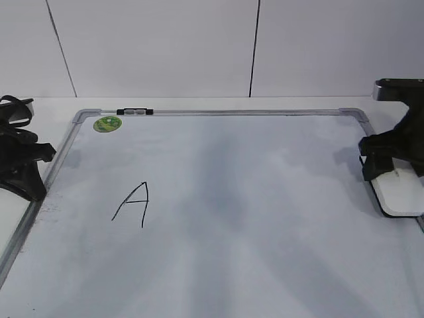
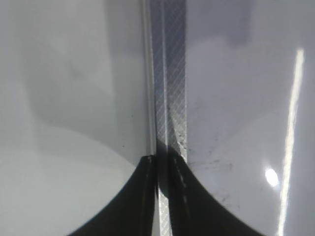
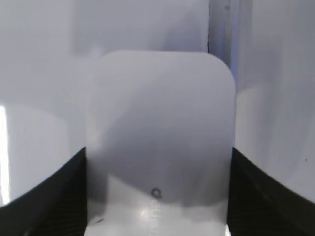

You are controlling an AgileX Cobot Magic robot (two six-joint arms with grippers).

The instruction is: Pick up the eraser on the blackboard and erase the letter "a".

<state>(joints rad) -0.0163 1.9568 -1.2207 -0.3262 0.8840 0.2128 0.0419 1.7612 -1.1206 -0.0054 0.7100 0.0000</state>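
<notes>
- The blackboard (image 1: 265, 199) lies flat on the bench and covers most of it. It is a white board with a thin grey frame, rounded grey corner pieces and faint grey smudges across its face.
- On the board I note a capital "A" (image 1: 132, 204) in thin black marker, toward the left near side, and a round green magnet (image 1: 107, 123) at the far left corner. A short black clip (image 1: 134, 112) sits on the far frame rail just beside the magnet.
- No lowercase letter "a" is visible on the board in any view.
- The eraser (image 1: 401, 192) is at the right edge of the bench, just inside the board's right frame rail. It is a white oblong block with rounded corners, a dark underside edge and small grey print on top (image 3: 156, 193).
- My right pincer (image 3: 157, 196) has one finger against each long side of the eraser; I hold it gripped.
- My left pincer (image 2: 160, 196) is over the board's left frame rail (image 2: 170, 98), at the left edge of the bench. Its fingers are closed to a thin slit, with nothing between them.
</notes>
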